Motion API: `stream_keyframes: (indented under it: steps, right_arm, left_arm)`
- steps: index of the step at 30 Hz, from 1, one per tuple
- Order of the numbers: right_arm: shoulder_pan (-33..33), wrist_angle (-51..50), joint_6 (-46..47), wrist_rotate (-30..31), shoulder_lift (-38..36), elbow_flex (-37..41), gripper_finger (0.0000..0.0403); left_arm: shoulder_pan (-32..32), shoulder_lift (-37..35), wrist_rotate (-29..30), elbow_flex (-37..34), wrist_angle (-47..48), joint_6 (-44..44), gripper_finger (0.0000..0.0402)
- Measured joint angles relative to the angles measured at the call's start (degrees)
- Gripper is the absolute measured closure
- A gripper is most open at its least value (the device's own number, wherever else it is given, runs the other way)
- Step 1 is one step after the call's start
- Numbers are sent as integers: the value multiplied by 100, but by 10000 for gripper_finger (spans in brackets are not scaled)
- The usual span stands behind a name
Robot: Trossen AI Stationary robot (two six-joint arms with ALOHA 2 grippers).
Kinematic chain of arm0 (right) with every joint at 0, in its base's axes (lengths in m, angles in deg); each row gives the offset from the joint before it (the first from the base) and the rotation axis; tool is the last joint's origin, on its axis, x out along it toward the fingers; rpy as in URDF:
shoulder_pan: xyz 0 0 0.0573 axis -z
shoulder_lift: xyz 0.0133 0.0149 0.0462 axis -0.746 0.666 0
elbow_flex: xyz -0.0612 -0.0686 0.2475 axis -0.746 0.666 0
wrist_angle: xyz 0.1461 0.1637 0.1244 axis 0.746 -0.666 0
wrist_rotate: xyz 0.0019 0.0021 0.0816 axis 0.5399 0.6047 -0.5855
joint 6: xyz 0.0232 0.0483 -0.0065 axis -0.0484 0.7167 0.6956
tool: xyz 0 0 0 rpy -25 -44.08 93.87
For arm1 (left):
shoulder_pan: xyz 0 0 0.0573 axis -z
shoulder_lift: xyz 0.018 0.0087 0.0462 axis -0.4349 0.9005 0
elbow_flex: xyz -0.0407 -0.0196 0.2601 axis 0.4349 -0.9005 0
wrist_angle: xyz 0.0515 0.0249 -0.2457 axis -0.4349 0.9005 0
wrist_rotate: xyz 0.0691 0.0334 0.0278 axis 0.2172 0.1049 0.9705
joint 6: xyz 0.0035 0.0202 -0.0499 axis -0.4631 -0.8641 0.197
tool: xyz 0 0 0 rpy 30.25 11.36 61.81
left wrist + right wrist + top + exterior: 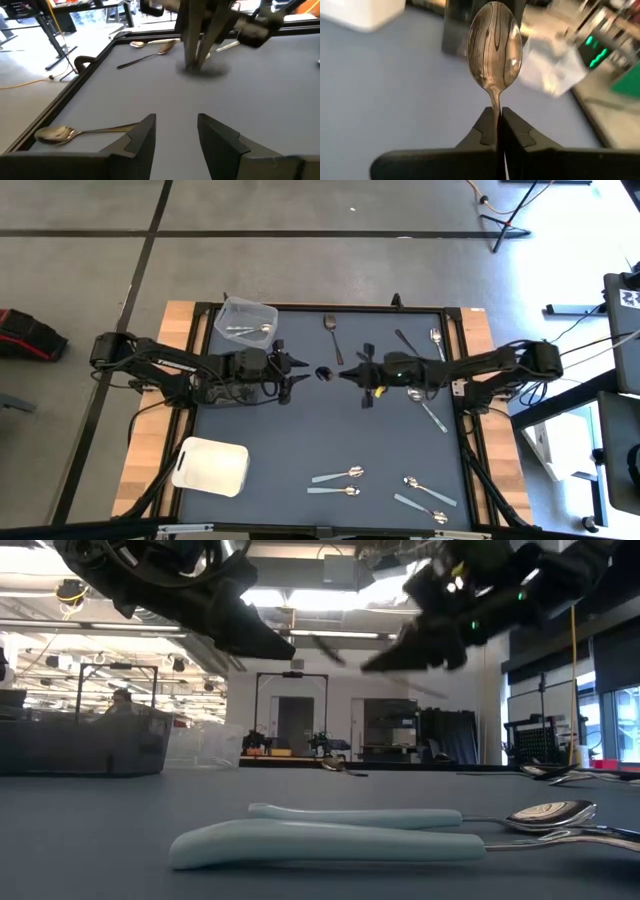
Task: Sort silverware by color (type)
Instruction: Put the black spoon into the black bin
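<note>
My right gripper (343, 373) hovers over the middle of the mat, shut on a shiny silver spoon (495, 45) whose bowl (323, 373) points at my left gripper. My left gripper (298, 370) faces it from the table's left, open and touching nothing; its fingers (145, 137) show wide apart in the left wrist view. A clear plastic tub (245, 320) near the far left corner holds a few silver spoons. A white tray (210, 466) rests near the left front corner. Several more spoons lie flat on the mat, such as one at the far edge (332, 328) and pale-handled ones near the front (338, 476). My right gripper pinches the silver spoon between its two fingers at the thin neck just below the bowl (496, 106). The fingers lie along the spoon, coming level from the table's right. The spoon is lifted clear of the mat, its bowl sticking out past the fingertips toward the left gripper.
Spoons lie beside the right arm (428, 408), at the far right (436, 340) and near the front right (430, 490). One spoon (65, 132) lies close to the mat's edge beside my left gripper. The mat between the tray and the front spoons is bare.
</note>
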Motion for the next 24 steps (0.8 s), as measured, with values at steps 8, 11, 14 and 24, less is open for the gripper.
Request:
stream_keyframes:
  steps: [8,11,14,24]
  right_arm:
    - [-2,1882,-251,-433,214,-9,402]
    - [-2,2601,-269,-601,524,-9,402]
    - [-7,3038,-266,-665,887,-9,402]
    - [-40,3262,-310,-460,1135,-9,403]
  left_arm:
    - [6,425,-338,2,-973,-76,261]
    - [26,679,-659,2,-1681,-106,261]
    - [90,986,-774,3,-2411,-61,261]
    - [324,1143,-361,2,-3102,41,261]
